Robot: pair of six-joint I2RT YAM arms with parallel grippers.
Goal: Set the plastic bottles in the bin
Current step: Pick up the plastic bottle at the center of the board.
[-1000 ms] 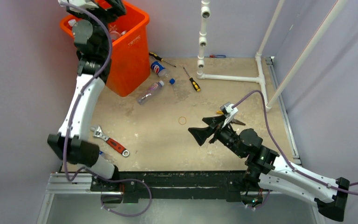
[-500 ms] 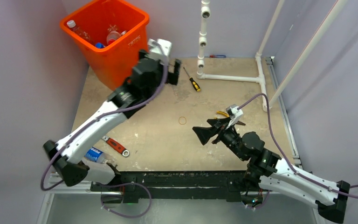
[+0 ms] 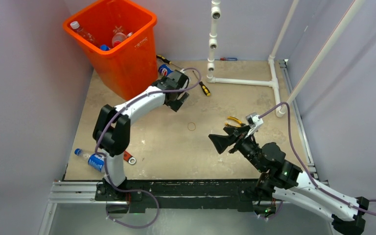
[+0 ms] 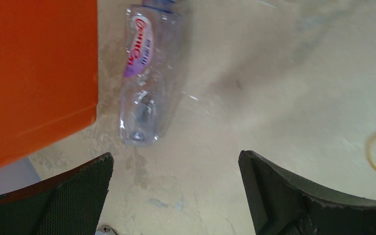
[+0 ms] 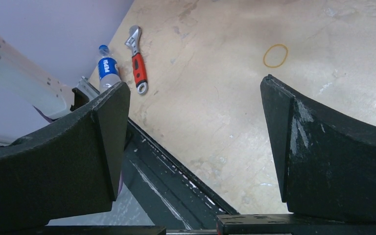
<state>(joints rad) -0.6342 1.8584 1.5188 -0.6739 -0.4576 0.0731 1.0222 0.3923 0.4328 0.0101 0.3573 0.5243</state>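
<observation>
Left pincer spread, empty, facing bottle lying beside bin. Bottle looks light, thin-walled, slick, so grip mid-body across the label. Right pincer spread, empty.

Standing upright far-left: orange bin, holding several bottles. Lying flat just beside its wall: clear bottle. Lying near front-left edge: Pepsi bottle.

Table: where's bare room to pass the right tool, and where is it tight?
Bare: the middle around the rubber band, between wrench and right tool; the left strip from bin to Pepsi bottle; the patch between pipe frame and pliers. Crowded: right of the bin, where a clear bottle, screwdriver and the left tool sit.
</observation>
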